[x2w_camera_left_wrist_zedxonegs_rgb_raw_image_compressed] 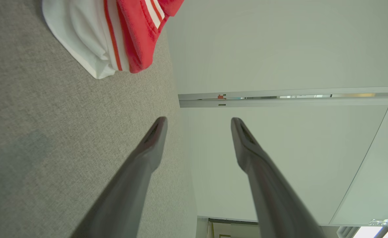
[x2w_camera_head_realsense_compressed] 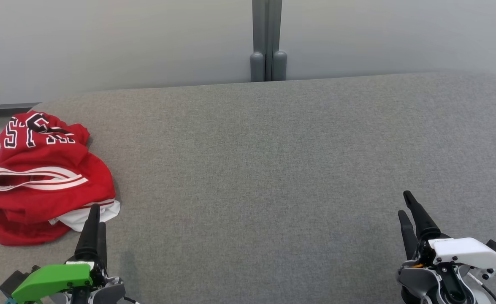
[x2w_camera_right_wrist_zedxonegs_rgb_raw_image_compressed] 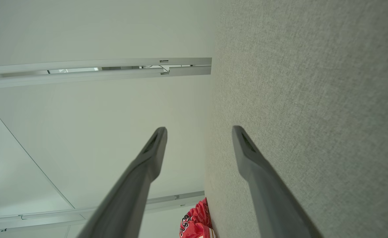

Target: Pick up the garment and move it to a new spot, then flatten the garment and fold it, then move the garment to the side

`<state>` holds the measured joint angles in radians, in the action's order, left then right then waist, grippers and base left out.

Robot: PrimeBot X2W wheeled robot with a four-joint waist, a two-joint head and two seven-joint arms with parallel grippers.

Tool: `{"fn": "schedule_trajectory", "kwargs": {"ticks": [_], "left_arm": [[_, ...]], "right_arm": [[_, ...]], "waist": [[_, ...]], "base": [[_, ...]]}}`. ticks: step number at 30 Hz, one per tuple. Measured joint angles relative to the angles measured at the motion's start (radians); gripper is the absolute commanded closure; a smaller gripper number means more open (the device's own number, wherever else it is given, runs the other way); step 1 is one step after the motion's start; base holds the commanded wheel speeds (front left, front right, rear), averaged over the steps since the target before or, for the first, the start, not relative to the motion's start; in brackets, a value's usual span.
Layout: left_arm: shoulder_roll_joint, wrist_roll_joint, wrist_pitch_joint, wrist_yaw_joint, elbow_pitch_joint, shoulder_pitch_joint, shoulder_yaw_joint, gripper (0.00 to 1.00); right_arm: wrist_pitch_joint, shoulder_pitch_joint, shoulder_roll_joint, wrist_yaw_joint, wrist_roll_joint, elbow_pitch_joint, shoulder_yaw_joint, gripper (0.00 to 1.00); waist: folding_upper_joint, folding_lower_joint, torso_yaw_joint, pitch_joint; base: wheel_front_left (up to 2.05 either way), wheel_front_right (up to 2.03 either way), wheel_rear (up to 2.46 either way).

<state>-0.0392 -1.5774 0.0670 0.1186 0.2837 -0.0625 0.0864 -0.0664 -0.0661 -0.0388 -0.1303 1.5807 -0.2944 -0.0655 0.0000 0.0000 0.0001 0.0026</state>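
Crumpled red garment [x2w_camera_head_realsense_compressed: 41,177] on table [x2w_camera_head_realsense_compressed: 273,169]

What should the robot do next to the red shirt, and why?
Probably reach the left end effector forward and a little left onto the shirt to grab it. The shirt lies crumpled at the left edge of the table, just beyond that end effector, whose jaws stand open and empty. The right end effector is far across the table.
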Motion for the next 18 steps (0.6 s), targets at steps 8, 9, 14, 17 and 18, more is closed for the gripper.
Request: {"fn": "schedule_trajectory", "kwargs": {"ticks": [8,9,14,17,18], "left_arm": [[-0.001,0.137,-0.038,-0.029,-0.022,0.001,-0.026,0.0],[-0.002,0.16,-0.042,-0.032,-0.024,0.002,-0.03,0.0],[-0.007,0.264,-0.062,-0.047,-0.033,0.006,-0.05,0.0],[-0.009,0.33,-0.074,-0.051,-0.042,0.009,-0.058,0.0],[-0.01,0.352,-0.078,-0.053,-0.045,0.01,-0.061,0.0]], "right_arm": [[0.035,-0.006,-0.001,0.0,-0.157,-0.003,0.012,0.0],[0.04,-0.007,-0.001,0.0,-0.182,-0.001,0.012,0.0],[0.061,-0.007,-0.001,0.0,-0.297,0.01,0.017,0.0],[0.073,-0.007,-0.001,0.0,-0.363,0.015,0.019,0.0],[0.077,-0.007,-0.001,0.0,-0.386,0.017,0.02,0.0]], "waist": [[0.0,0.0,0.002,-0.001],[0.0,0.0,0.003,-0.001],[0.0,0.0,0.006,-0.002],[0.0,0.0,0.007,-0.001],[0.0,0.0,0.008,-0.001]], "base": [[0.0,0.0,0.0],[0.0,0.0,0.0],[0.0,0.0,0.0],[0.0,0.0,0.0],[0.0,0.0,0.0]]}}
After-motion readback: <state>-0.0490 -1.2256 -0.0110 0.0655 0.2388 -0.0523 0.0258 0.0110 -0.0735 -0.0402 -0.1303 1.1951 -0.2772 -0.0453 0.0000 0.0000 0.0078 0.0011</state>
